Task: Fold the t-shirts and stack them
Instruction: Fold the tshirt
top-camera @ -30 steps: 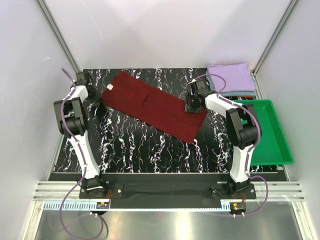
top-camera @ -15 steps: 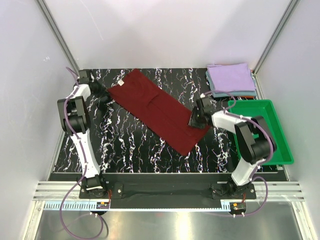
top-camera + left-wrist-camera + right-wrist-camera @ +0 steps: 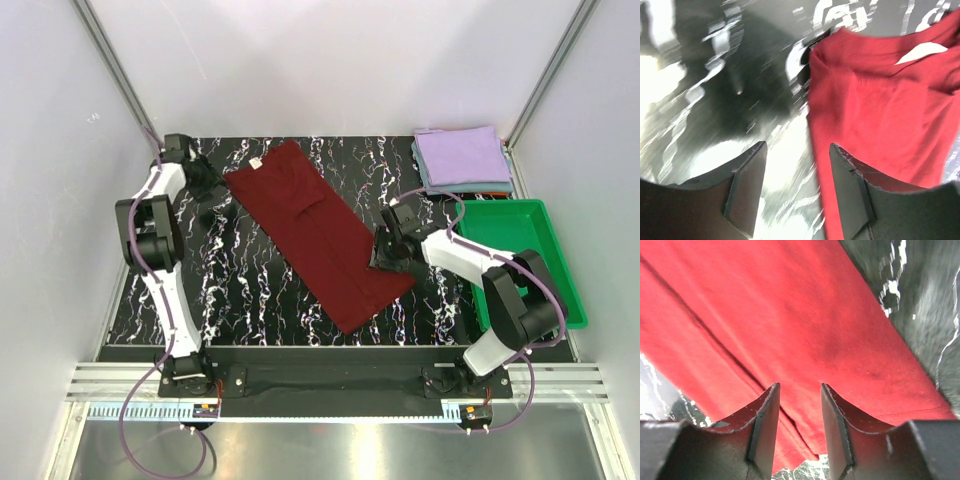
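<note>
Maroon t-shirt (image 3: 320, 235) lies flat on the black marbled table (image 3: 250, 290) as a long narrow strip. It runs diagonally, with the collar end far left and the hem end near centre. White neck label (image 3: 256, 161) sits at the far-left end, facing up.

Left fingers (image 3: 747, 185) are spread apart and grip nothing. They are low over the table just beside the shirt's collar-end edge, and the fabric edge runs along the inner side of the right-hand finger. Right fingers (image 3: 765, 430) are also parted with nothing held, hovering over the shirt's right edge near the hem end, with red cloth showing through the gap.

Folded lavender t-shirt (image 3: 462, 153) is stacked on the grey-blue t-shirt (image 3: 470, 187) in the far right corner, well apart from the maroon one. Green tray (image 3: 545, 270) is at the right edge, just in front of that stack.
</note>
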Robot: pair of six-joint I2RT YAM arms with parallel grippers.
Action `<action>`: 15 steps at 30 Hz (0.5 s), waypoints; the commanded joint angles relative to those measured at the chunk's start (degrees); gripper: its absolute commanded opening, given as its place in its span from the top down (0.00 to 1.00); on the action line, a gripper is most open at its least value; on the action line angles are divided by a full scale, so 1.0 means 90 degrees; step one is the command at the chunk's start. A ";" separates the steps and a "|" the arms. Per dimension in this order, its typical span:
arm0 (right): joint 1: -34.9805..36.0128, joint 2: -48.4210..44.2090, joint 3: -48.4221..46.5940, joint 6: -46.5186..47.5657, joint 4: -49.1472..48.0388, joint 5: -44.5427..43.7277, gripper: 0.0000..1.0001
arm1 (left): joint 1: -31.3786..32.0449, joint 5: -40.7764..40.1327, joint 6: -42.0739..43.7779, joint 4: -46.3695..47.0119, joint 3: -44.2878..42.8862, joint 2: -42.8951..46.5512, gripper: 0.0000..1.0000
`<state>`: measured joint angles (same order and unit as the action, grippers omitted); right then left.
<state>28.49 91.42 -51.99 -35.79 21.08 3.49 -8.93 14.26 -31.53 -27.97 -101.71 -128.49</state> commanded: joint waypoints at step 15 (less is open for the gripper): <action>-0.0470 0.0663 -0.1021 0.1516 0.0949 -0.0827 0.61 | 0.0953 -0.0256 -0.0979 0.0921 0.2679 0.1640 0.47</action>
<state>24.60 97.60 -60.69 -24.43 29.69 -1.48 -1.78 10.66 -38.02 -23.00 -77.19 -111.66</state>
